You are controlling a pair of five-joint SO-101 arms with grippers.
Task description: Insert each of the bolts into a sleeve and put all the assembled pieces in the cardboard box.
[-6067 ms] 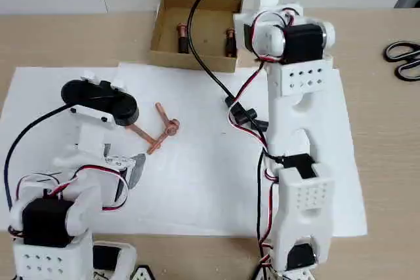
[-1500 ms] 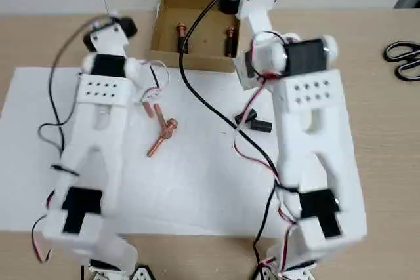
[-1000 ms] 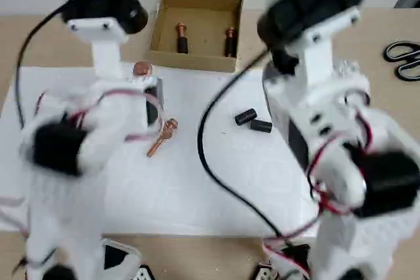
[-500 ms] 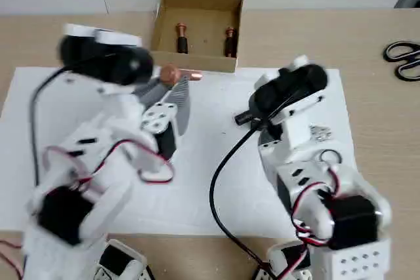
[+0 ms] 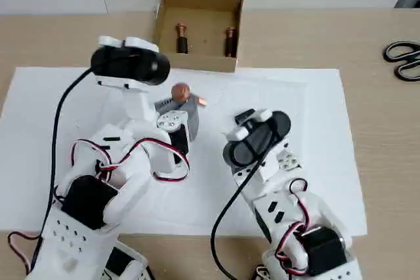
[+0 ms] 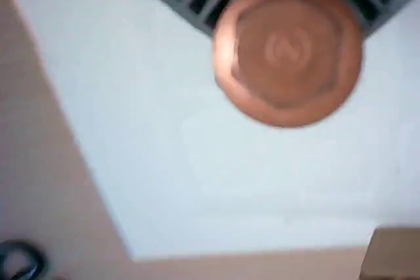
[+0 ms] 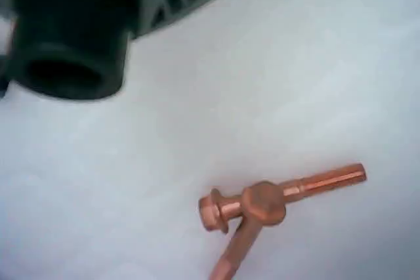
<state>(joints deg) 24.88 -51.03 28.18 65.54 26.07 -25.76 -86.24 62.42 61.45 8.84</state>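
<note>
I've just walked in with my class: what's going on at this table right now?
The left gripper holds a copper bolt over the white paper. The right gripper holds a black sleeve, and the two parts are not yet joined. Two loose bolts lie touching each other on the paper. Two finished pieces are already in the box.

Left arm (image 5: 125, 162) and right arm (image 5: 275, 188) crowd the sheet's (image 5: 321, 109) middle, bare paper free along its left and right edges, cardboard box (image 5: 197, 63) just past the far edge, scissors (image 5: 401, 54) by the table's right edge.
</note>
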